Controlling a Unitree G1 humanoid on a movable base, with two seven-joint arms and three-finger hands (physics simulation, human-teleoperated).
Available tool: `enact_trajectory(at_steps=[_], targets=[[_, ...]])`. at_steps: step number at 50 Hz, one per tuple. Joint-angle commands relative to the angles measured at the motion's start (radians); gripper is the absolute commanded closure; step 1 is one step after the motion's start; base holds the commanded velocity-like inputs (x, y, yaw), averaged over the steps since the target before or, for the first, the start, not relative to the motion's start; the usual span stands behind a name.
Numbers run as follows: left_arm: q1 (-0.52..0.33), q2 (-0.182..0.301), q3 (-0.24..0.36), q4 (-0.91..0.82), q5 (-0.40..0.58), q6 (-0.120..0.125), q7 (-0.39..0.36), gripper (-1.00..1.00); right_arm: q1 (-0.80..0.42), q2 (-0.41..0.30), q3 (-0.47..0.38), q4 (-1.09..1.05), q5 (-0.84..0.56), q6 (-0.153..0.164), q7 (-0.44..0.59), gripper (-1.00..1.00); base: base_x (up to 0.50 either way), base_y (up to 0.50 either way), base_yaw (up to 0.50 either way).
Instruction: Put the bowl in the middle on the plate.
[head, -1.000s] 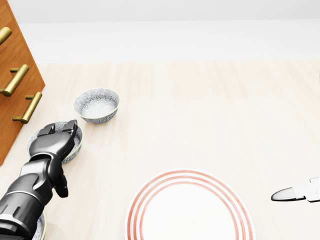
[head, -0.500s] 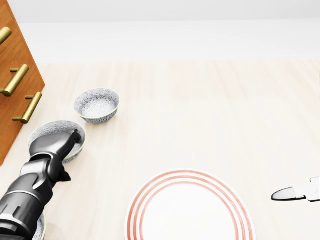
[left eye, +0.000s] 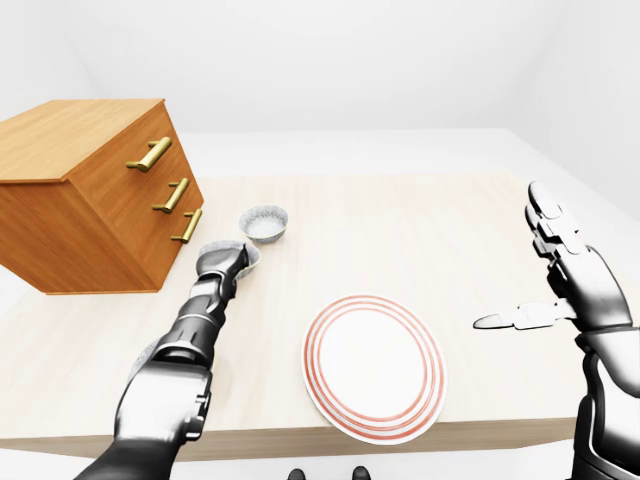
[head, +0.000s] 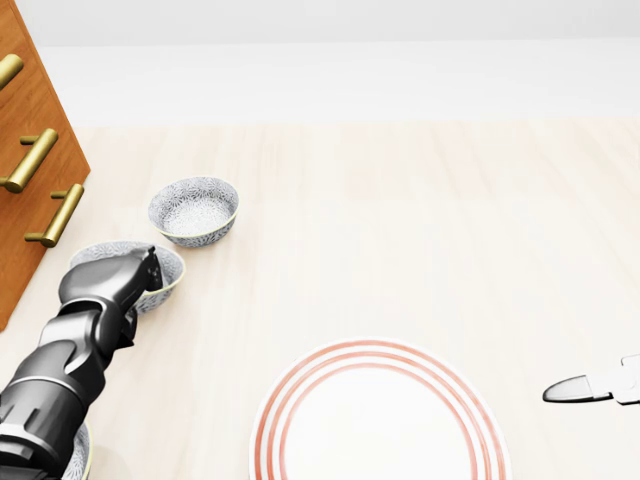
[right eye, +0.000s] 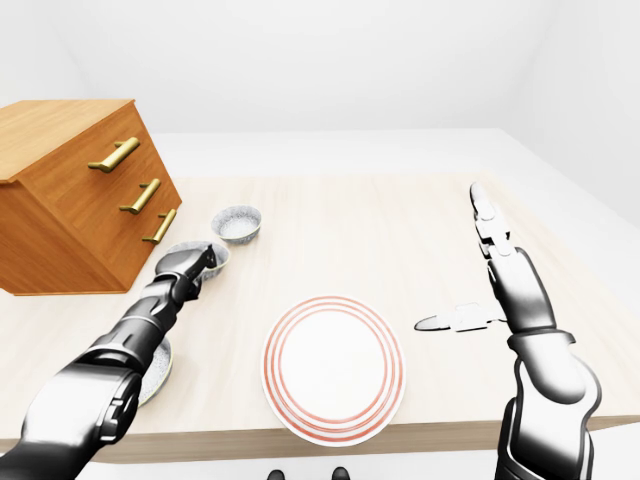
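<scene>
Pale wooden table (head: 420, 220) carries three bowls and one plate (head: 380, 420). The middle bowl (head: 168, 268) sits left of the plate, between the far bowl (head: 194, 210) and near bowl (right eye: 158, 368), with the left hand (head: 105, 282) closed on its rim. The right hand (right eye: 518, 293) hovers with fingers spread.

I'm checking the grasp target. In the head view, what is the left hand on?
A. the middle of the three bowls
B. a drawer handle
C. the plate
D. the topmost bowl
A: the left hand is closed on the rim of the middle bowl, well away from the plate.
</scene>
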Motion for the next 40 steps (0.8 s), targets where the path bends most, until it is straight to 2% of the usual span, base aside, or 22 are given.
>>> enact_trajectory(at_steps=[1,12,13,18,22,23,30,34,40], targets=[[0.023,-0.023,-0.007,0.006,-0.028,-0.008,-0.01,1.0,0.002,0.002,0.001,0.017,0.009,0.0,-0.004,-1.0,0.0,0.0,0.0],[0.067,-0.014,-0.002,-0.083,-0.053,0.005,-0.103,1.0,0.002,0.0,0.002,0.012,0.008,0.0,-0.007,-1.0,0.0,0.0,0.0],[0.066,-0.013,0.003,-0.083,-0.058,-0.003,-0.092,1.0,0.001,0.0,0.001,0.009,0.008,0.0,-0.007,-1.0,0.0,0.0,0.0],[0.104,-0.009,0.005,-0.178,-0.055,0.018,-0.147,1.0,-0.001,-0.002,0.001,0.014,0.008,0.0,-0.009,-1.0,0.0,0.0,0.0],[0.148,-0.005,0.02,-0.292,-0.052,0.04,-0.212,1.0,-0.003,-0.004,0.001,0.003,0.008,0.0,-0.006,-1.0,0.0,0.0,0.0],[0.163,-0.003,0.023,-0.342,-0.047,0.052,-0.239,1.0,-0.004,-0.005,0.001,0.001,0.007,0.0,-0.006,-1.0,0.0,0.0,0.0],[0.176,-0.006,0.043,-0.428,-0.035,0.062,-0.28,1.0,-0.004,-0.005,0.001,-0.003,0.004,0.0,-0.005,-1.0,0.0,0.0,0.0],[0.254,-0.01,0.062,-0.71,-0.014,0.062,-0.421,1.0,-0.005,-0.005,0.001,-0.007,0.002,0.0,-0.004,-1.0,0.0,0.0,0.0],[0.296,-0.026,0.087,-0.886,0.015,0.062,-0.507,1.0,-0.004,-0.004,0.0,-0.009,0.001,0.0,-0.003,-1.0,0.0,0.0,0.0]])
